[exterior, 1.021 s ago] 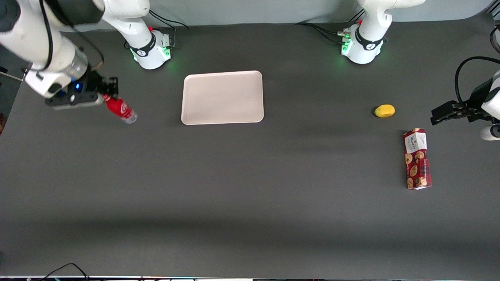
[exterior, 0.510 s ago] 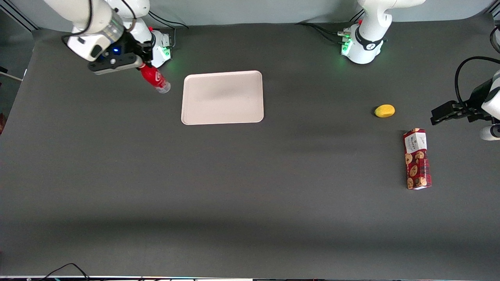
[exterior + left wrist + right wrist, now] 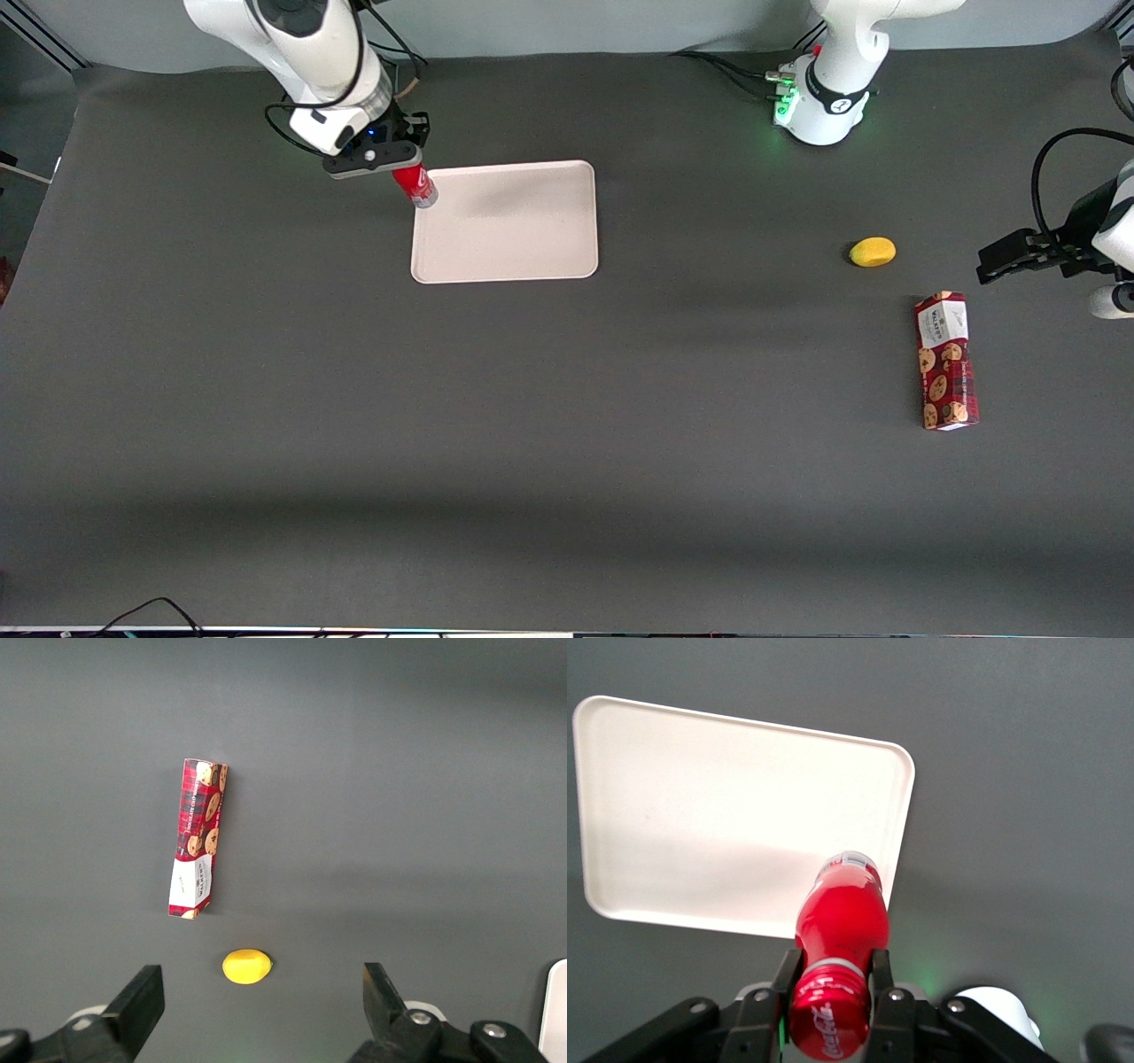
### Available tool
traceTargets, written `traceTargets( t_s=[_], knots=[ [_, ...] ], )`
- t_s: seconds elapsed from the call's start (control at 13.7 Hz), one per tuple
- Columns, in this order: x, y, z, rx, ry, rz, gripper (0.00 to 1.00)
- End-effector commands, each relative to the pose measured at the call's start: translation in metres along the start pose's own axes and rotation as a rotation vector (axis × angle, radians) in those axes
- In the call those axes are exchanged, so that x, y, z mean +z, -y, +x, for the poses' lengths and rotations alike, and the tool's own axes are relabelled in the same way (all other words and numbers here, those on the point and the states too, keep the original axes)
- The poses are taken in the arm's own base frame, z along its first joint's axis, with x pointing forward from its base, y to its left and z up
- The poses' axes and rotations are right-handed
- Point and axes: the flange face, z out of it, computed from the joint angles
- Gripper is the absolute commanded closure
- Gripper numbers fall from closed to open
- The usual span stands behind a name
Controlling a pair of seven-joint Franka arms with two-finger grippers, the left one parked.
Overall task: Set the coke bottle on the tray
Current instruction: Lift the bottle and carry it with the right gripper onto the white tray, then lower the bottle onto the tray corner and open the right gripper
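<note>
The small red coke bottle (image 3: 414, 185) (image 3: 842, 921) hangs in the air, held by its neck just under the red cap. My gripper (image 3: 399, 164) (image 3: 831, 979) is shut on it, one black finger on each side of the neck. The bottle's clear base points down over a corner of the pale pinkish-beige tray (image 3: 518, 232) (image 3: 700, 833), at the tray's edge nearest the working arm's base. The tray lies flat on the dark table with nothing on it.
A yellow lemon-like fruit (image 3: 873, 252) (image 3: 246, 966) and a red cookie-printed box (image 3: 946, 361) (image 3: 198, 835) lie toward the parked arm's end of the table. The working arm's base, with a green light, stands close by the tray's corner.
My gripper has carried the bottle from well off toward the working arm's end of the table, sideways toward the tray, until it hangs over the tray's corner. The bottle now hangs more upright.
</note>
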Motion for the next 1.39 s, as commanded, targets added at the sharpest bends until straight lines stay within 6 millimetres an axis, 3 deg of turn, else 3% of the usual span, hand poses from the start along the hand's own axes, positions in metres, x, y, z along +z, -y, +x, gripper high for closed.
traceTargets(
  t_s=[0.0, 0.44, 0.73, 0.95, 1.09, 1.17, 1.31],
  knots=[
    [0.033, -0.009, -0.004, 0.047, -0.056, 0.000, 1.00],
    [0.092, -0.011, 0.013, 0.037, -0.079, 0.023, 1.00],
    [0.114, -0.013, 0.021, 0.040, -0.085, 0.047, 1.00],
    [0.119, -0.014, 0.021, 0.056, -0.092, 0.050, 1.00],
    [0.128, -0.002, 0.018, 0.053, -0.090, 0.046, 0.93],
    [0.128, -0.001, 0.018, 0.052, -0.090, 0.046, 0.83],
    [0.128, -0.003, 0.019, 0.054, -0.090, 0.046, 0.39]
  ],
)
